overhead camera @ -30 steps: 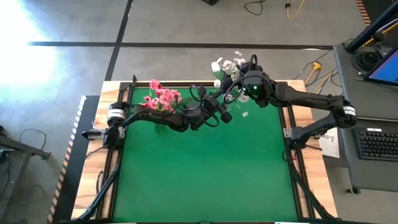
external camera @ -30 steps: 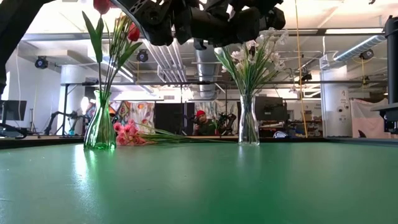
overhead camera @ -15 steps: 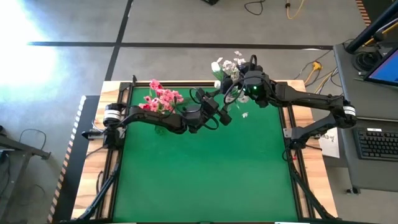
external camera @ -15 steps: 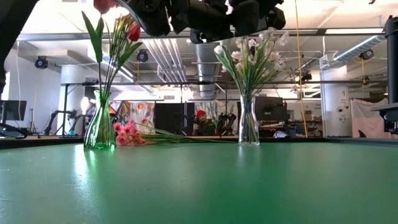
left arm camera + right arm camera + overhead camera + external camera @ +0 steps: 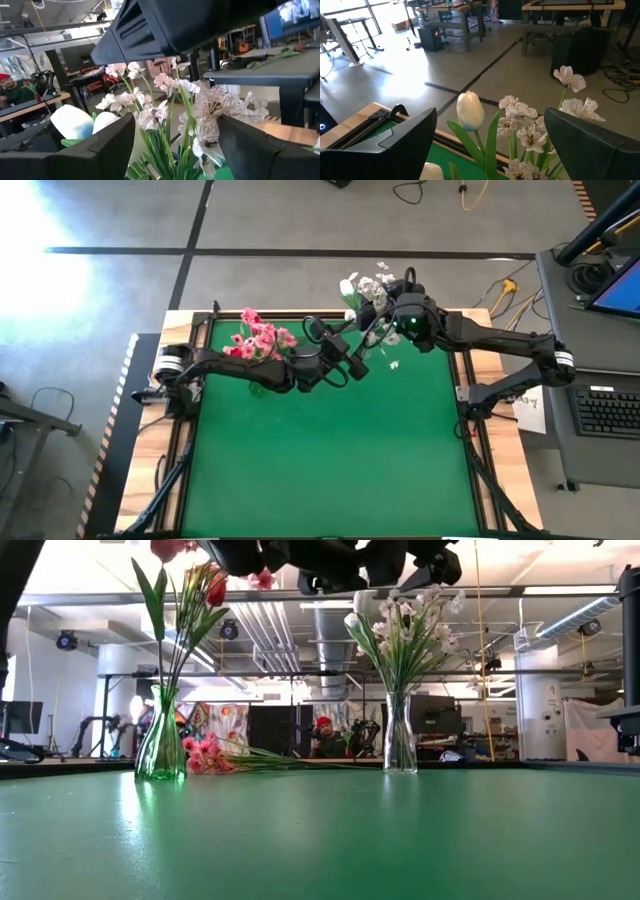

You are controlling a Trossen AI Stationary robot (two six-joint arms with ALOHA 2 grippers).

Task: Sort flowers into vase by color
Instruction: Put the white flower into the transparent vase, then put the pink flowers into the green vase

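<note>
White blossom sprays and white buds [image 5: 364, 288] stand upright in a clear vase [image 5: 400, 740] near the far edge. Red tulips [image 5: 212, 590] stand in a green vase [image 5: 160, 747] at far left. Pink blossom clusters [image 5: 262, 338] lie flat on the table [image 5: 330, 450] between the vases, also low in the low view [image 5: 205, 755]. My left gripper [image 5: 360, 354] hovers open beside the white bouquet, whose blossoms [image 5: 165, 110] show between its fingers. My right gripper [image 5: 386, 314] hovers open above the same bouquet [image 5: 520, 127].
Both arms crowd the far middle of the table, the right arm [image 5: 200, 25] passing just above the left gripper. The green mat's near half [image 5: 330, 470] lies away from the arms. Wooden table edges and cables border the mat. A person [image 5: 322, 735] sits in the room behind.
My left gripper has risen a little above the white bouquet; in the low view it has drawn up toward the top edge. The flowers and vases have stayed where they were.
</note>
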